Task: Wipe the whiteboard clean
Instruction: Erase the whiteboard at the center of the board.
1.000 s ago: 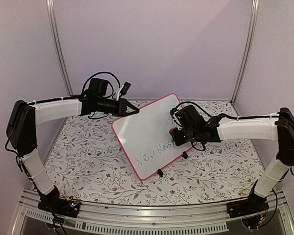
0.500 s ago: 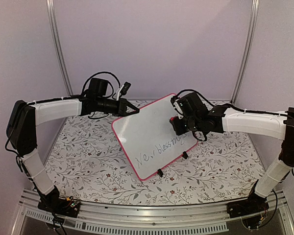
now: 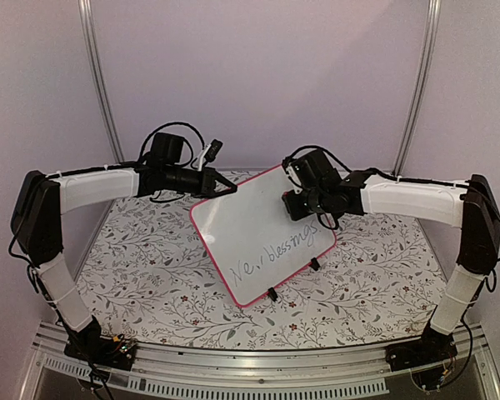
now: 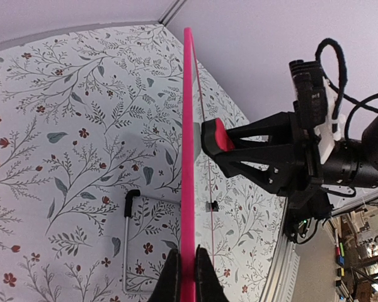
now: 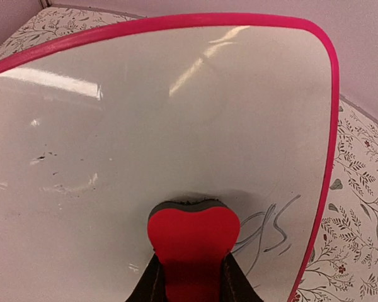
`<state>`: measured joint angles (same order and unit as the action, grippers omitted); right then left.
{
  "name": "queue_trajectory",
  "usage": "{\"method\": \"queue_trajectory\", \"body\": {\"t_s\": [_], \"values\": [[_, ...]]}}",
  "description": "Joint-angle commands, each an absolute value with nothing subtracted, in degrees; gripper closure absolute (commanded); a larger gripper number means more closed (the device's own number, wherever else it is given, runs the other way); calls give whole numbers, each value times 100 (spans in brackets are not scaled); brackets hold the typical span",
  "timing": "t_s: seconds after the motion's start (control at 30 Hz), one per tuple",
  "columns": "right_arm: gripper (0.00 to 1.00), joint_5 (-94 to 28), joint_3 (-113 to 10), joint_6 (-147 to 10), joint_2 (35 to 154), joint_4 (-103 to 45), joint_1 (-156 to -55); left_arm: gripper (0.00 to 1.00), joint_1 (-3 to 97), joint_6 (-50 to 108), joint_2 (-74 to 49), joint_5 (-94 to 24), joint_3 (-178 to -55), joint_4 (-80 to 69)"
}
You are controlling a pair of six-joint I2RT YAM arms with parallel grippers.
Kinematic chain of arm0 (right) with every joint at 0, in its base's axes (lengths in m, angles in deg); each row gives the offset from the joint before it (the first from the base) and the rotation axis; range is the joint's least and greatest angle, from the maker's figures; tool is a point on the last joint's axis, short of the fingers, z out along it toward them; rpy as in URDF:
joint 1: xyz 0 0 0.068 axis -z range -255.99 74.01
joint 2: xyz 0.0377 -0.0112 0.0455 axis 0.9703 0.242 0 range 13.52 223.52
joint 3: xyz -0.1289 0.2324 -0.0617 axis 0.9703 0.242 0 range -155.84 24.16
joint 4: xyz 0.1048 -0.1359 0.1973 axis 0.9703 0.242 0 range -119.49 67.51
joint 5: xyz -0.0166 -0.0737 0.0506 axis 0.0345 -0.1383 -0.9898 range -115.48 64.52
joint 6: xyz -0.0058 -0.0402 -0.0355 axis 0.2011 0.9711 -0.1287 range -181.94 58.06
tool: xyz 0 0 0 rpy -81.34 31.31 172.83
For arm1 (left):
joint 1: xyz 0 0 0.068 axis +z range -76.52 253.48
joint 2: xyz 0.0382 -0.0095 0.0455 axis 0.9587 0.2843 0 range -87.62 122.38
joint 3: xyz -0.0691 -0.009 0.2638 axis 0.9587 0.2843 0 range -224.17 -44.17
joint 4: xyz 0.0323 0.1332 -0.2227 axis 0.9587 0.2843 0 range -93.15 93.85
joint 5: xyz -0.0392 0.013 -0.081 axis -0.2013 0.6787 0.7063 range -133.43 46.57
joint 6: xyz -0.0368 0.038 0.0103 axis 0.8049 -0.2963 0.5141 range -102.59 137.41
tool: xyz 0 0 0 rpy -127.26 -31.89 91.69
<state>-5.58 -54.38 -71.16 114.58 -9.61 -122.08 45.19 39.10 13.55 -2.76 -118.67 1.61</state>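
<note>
Floral table [image 3: 150,275] — left gripper [image 4: 188,277] clamps whiteboard [image 3: 250,225]; right gripper [image 5: 192,283] pinches eraser [image 5: 192,236], touching it.

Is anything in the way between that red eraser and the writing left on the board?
Nothing visible is. The right gripper holds the red eraser against the whiteboard, right beside the handwriting, with only bare board between them.
</note>
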Motion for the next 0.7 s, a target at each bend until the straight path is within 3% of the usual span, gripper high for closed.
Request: {"method": "queue_trajectory", "body": {"t_s": [0.0,0.67], "values": [[100,-634,-5284,-7138,11531,-973,-12183,100,4383,3664,1390,-422,-11871,205],[100,-777,-4109,-7536,11131,-1135,-12179,100,4386,3665,1371,-423,-11863,206]]}}
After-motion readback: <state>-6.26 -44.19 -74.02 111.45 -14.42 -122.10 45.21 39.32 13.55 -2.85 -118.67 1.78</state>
